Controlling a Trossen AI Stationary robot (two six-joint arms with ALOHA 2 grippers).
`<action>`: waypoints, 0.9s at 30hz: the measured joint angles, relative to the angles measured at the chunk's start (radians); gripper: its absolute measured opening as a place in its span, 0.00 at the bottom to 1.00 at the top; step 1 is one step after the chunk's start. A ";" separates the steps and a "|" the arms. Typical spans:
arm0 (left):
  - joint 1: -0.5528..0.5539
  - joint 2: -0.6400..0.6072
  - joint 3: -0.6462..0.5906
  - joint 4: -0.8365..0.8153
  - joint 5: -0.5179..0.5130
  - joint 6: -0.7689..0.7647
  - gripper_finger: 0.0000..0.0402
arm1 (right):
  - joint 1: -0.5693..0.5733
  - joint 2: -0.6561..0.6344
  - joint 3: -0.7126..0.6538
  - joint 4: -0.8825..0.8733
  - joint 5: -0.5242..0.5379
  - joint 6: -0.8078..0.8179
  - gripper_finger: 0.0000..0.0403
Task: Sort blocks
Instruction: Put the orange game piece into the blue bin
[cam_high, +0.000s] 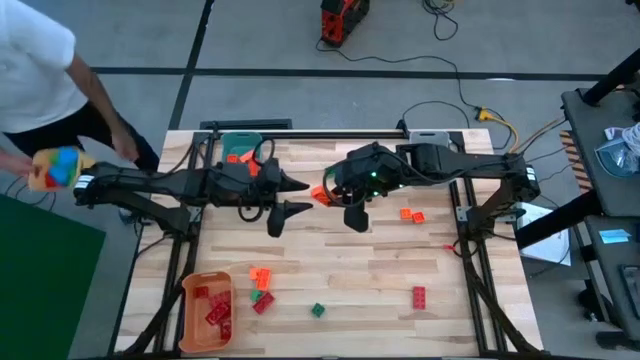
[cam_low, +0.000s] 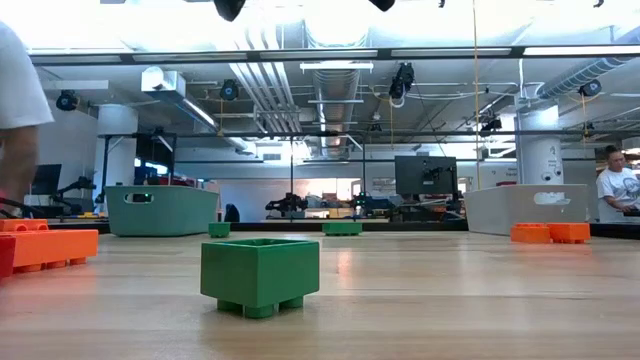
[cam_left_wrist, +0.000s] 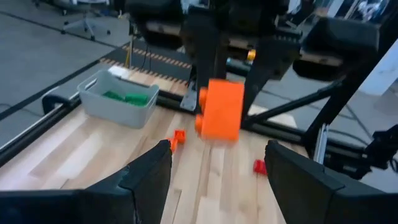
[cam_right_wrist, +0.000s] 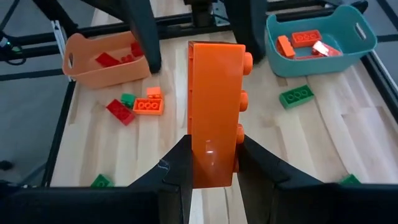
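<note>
My right gripper (cam_right_wrist: 214, 163) is shut on an orange block (cam_right_wrist: 214, 106) and holds it above the table's middle (cam_high: 320, 195). My left gripper (cam_high: 298, 196) faces it from the left, open, its fingertips (cam_left_wrist: 155, 165) just short of the block (cam_left_wrist: 221, 109) and not touching it. Loose blocks lie flat on the tabletop: red, orange and green ones near the front left (cam_high: 261, 288), a green one (cam_high: 317, 311), a red one (cam_high: 419, 296) and orange ones (cam_high: 411, 214). My right gripper pinches the orange block between its two fingers at the end nearest the wrist (cam_right_wrist: 211, 168). One finger is on the studded face, the other on the opposite face. The fingers come from the table's right and lie along the block. The block juts out beyond the fingertips, clear of the table.
A teal bin (cam_high: 240, 146) with orange blocks stands at the far left. An orange bin (cam_high: 190, 310) with red blocks stands at the near left. A grey bin (cam_left_wrist: 93, 102) holds green blocks. A person (cam_high: 40, 70) stands beyond the table's far left corner.
</note>
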 joint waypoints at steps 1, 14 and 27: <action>0.002 0.009 0.000 0.017 0.000 0.000 0.58 | 0.000 0.001 0.000 0.005 -0.005 -0.004 0.21; 0.005 0.091 0.001 0.187 0.027 0.001 0.58 | 0.003 0.002 0.000 0.009 -0.038 -0.029 0.21; 0.008 0.091 0.001 0.185 0.026 0.019 0.30 | 0.003 0.002 0.000 0.008 -0.039 -0.032 0.21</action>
